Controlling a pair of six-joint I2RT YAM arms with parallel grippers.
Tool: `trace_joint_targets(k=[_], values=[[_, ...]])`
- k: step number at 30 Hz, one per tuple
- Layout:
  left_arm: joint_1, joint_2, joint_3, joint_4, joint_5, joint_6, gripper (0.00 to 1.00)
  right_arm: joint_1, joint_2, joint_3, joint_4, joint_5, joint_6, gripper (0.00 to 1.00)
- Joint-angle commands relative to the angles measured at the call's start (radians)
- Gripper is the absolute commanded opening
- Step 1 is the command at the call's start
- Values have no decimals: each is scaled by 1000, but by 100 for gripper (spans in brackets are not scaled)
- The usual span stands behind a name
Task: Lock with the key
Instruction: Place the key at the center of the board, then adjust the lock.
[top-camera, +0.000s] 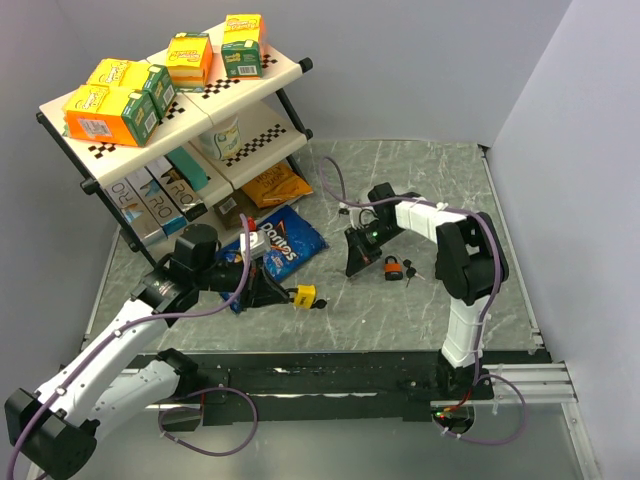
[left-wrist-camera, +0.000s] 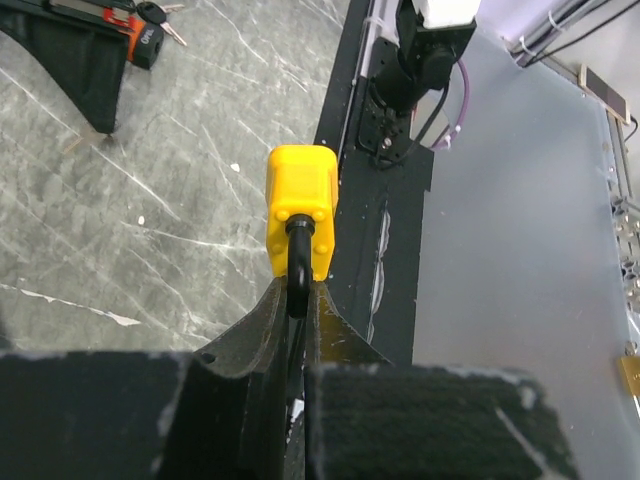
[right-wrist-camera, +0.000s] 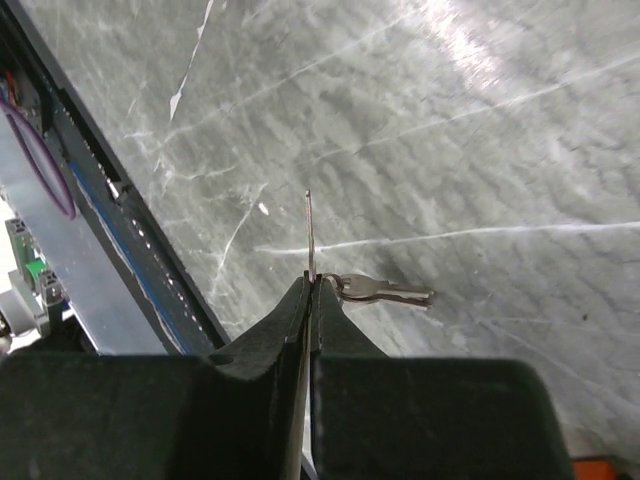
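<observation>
1. Top view. Shows left gripper (top-camera: 283, 292) carrying yellow padlock (top-camera: 304, 295) at 8 o'clock from right gripper (top-camera: 353, 266), well apart, with orange padlock (top-camera: 395, 267) and dark key bunch (top-camera: 410, 272) at 3 o'clock of the latter. Bring the grippers together first.
2. Left wrist view. Shows fingers (left-wrist-camera: 258, 328) pressed together on black shackle (left-wrist-camera: 297, 250), yellow body at 12 o'clock. No keyhole visible; probably on far end face. Keep pinch firm; turn that face toward the right gripper.
3. Right wrist view. Shows jaws pinching the key (right-wrist-camera: 309, 235), thin blade edge-on, pointing to 12 o'clock beyond them, spare key (right-wrist-camera: 390, 291) trailing to 3 o'clock on the ring. Line blade with keyway, advance straight; beware twist in so slim a hold and snagging by the spare.
</observation>
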Motion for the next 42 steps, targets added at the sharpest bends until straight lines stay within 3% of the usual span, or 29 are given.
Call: trace_joint_targets(k=[1,2,5,6,9,13,17,18,20,21,22,25,35,42], values=[[4,-18,40,11,59,89,1,-6,30,52,20,17,23,7],[4,-18,37,12,54,85,1,-8,36,55,22,22,23,9],[4,-21,36,9,53,83,1,-13,33,53,36,53,35,24],[4,-21,36,6,54,85,1,-11,30,55,34,59,35,34],[4,-15,43,-13,66,80,1,-13,14,64,22,63,26,46],[5,14,94,-98,120,140,1,-14,-49,76,-15,36,-20,50],[7,29,138,-170,204,190,1,-13,-245,52,-38,-34,-106,69],[7,28,152,-179,212,197,1,-11,-284,47,-44,-45,-150,80],[7,28,163,-190,247,210,1,-16,-401,35,-55,-74,-187,86],[7,28,174,-193,264,213,1,-13,-437,32,-59,-87,-221,96],[7,26,177,-193,293,216,1,-11,-474,29,-70,-104,-239,99],[7,29,198,-198,335,216,1,10,-610,24,-85,-141,-319,99],[8,71,263,-195,491,155,1,435,-1005,-177,8,92,-559,99],[8,81,255,-138,520,95,1,567,-1017,-171,37,175,-566,99]])
